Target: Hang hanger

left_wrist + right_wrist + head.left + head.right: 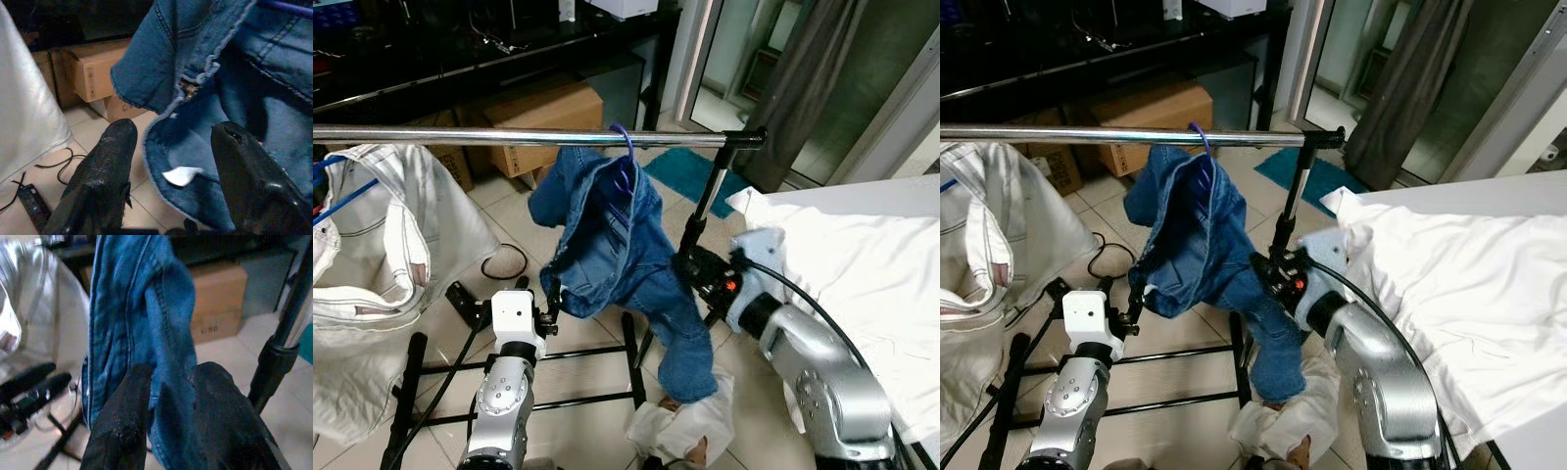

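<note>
A blue hanger [624, 147] hooks over the chrome rail [509, 136], and blue jeans [617, 245] hang from it, one leg trailing to the floor. My right gripper [679, 266] reaches in from the right and is open around a fold of the denim [166, 357] at mid height, beside the rack's upright pole [709, 196]. My left gripper [551, 294] sits at the jeans' lower left edge. Its fingers [105, 161] are open, with the hem and a white label [181, 175] just beyond them.
A white garment [372, 245] hangs on the rail at the left. Cardboard boxes [543, 122] stand behind the rack. A bed with a white sheet [862, 255] is at the right. White cloth [680, 426] lies on the tiles by the rack's black base bars [578, 352].
</note>
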